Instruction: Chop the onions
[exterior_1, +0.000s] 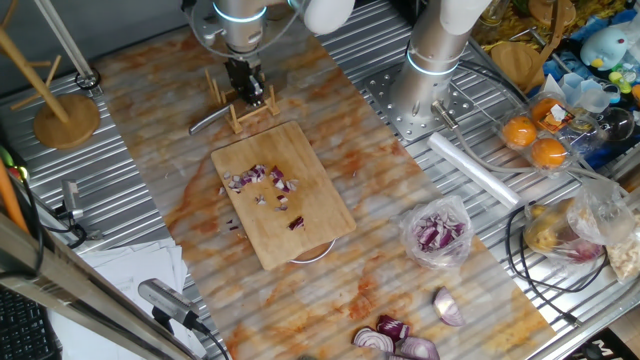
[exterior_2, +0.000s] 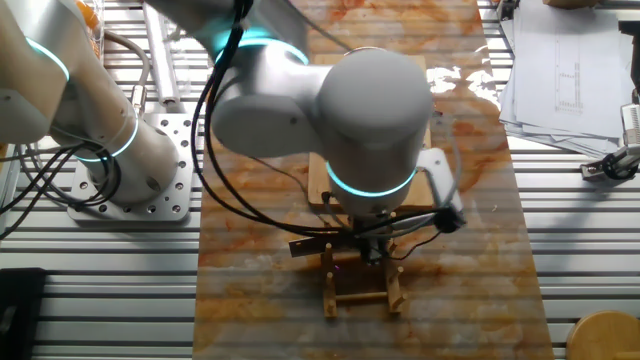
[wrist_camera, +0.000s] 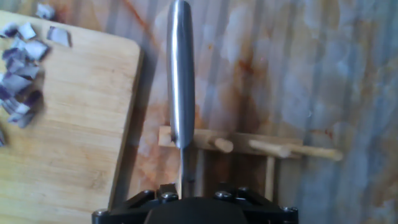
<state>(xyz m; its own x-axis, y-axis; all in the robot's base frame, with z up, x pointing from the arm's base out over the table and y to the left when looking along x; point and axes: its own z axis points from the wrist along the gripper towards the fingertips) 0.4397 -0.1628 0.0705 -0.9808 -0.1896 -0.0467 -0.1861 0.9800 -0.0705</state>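
The onions (exterior_1: 262, 181) lie chopped in a loose purple-and-white heap on the far half of a bamboo cutting board (exterior_1: 300, 225), with a few stray bits nearer its middle and one dark piece (exterior_1: 297, 223) toward its near edge. The board sits in the middle of the marbled, orange-stained surface (exterior_1: 380, 270). Just beyond the board's far edge stands a small wooden rack (exterior_1: 242, 108) of pegs and rails. A knife (wrist_camera: 180, 81) with a rounded steel handle rests in that rack, blade slotted between the rails. The claw (exterior_1: 245, 88) hangs directly over the rack; whether its fingers are apart or clamped on the knife cannot be told.
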